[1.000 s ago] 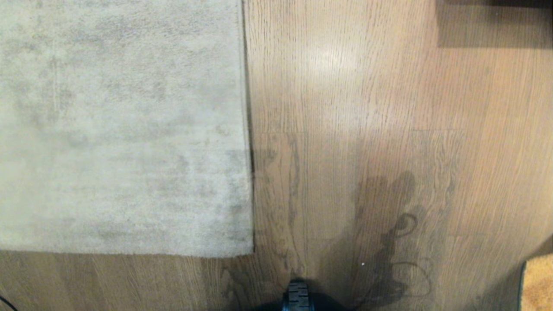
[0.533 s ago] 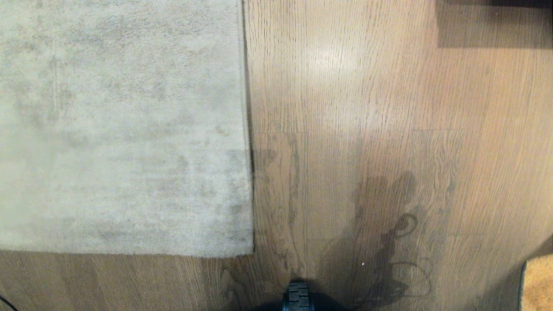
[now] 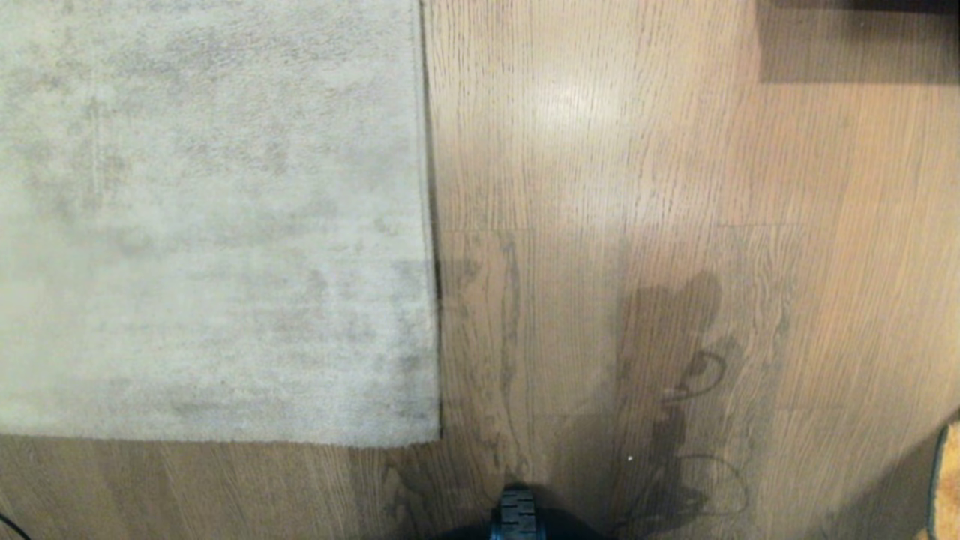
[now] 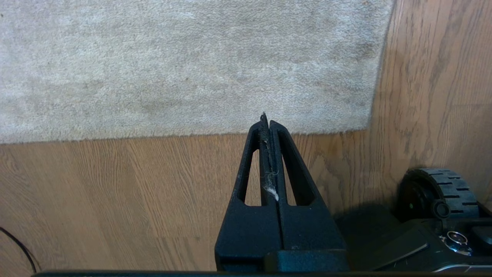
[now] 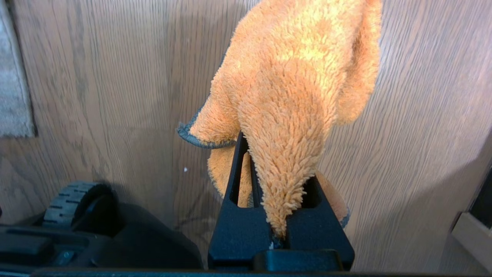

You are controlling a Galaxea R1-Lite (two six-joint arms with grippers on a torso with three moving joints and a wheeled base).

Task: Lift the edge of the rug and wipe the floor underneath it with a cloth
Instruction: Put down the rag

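Observation:
The pale grey-beige rug lies flat at the left, its rug edge (image 3: 429, 225) running straight down to a corner (image 3: 437, 439) on the wood-plank floor (image 3: 600, 187). In the left wrist view my left gripper (image 4: 266, 119) is shut and empty, hanging over the floor just short of the rug's near border (image 4: 192, 132). In the right wrist view my right gripper (image 5: 261, 154) is shut on the fuzzy orange cloth (image 5: 300, 77), which drapes forward over its fingers. Only a sliver of the cloth (image 3: 949, 480) shows at the head view's lower right edge. Neither gripper appears in the head view.
My base's black wheel (image 3: 517, 514) sits at the bottom centre, near the rug corner, and also shows as the wheel (image 4: 442, 188) in the left wrist view. Dark furniture (image 3: 855, 41) stands at the far right. A thin cable (image 4: 19, 246) lies on the floor to the left.
The cloth at the head view's lower right has slid further right, almost out of the picture. The arm's shadow on the floor has shifted slightly. Rug and left gripper are unchanged.

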